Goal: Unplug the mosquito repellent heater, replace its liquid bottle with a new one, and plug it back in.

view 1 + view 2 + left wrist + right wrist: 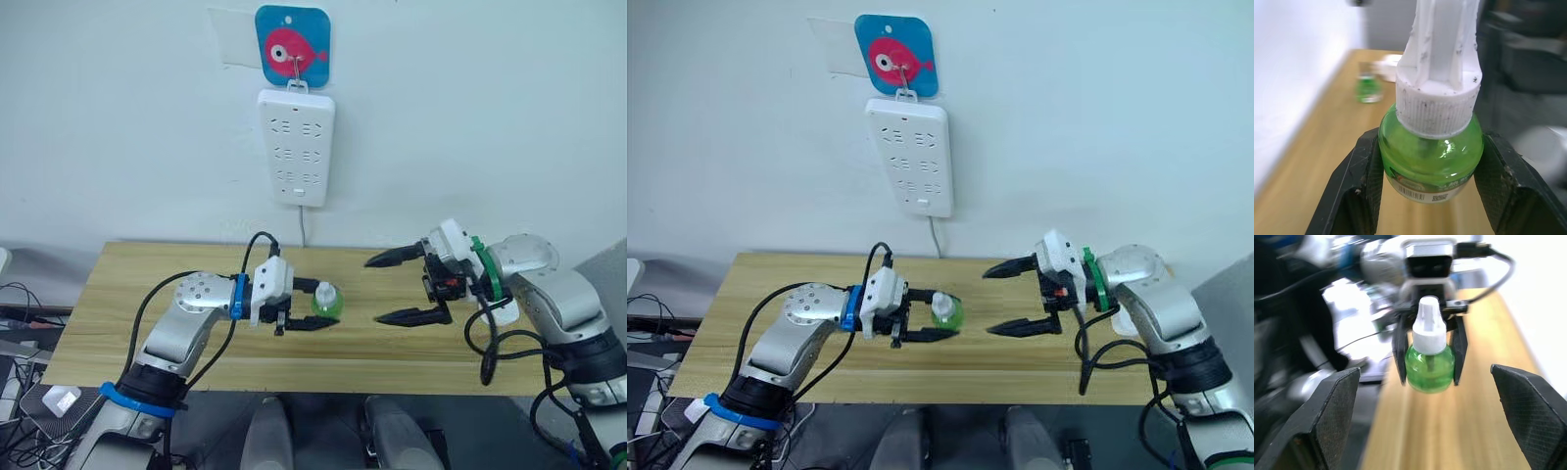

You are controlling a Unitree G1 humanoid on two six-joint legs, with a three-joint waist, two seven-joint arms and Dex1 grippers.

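My left gripper [315, 307] is shut on a green liquid bottle [326, 302] with a white cap, holding it well above the wooden table [147, 294], cap pointing right. In the left wrist view both fingers [1359, 186] press on the bottle's sides [1431, 152]. My right gripper [372, 291] stands wide open a short way right of the bottle, facing it; its wrist view has the bottle [1430, 364] centred ahead. A white rounded piece [504, 311], apparently the mosquito repellent heater, peeks from behind my right forearm. Another green bottle [1369, 88] stands blurred on the far table.
A long white power strip [296, 147] hangs on the wall above the table's back edge, under a blue plaque with a red fish [292, 46]; none of its sockets holds a plug. Cables and boxes [39, 392] lie on the floor to the left.
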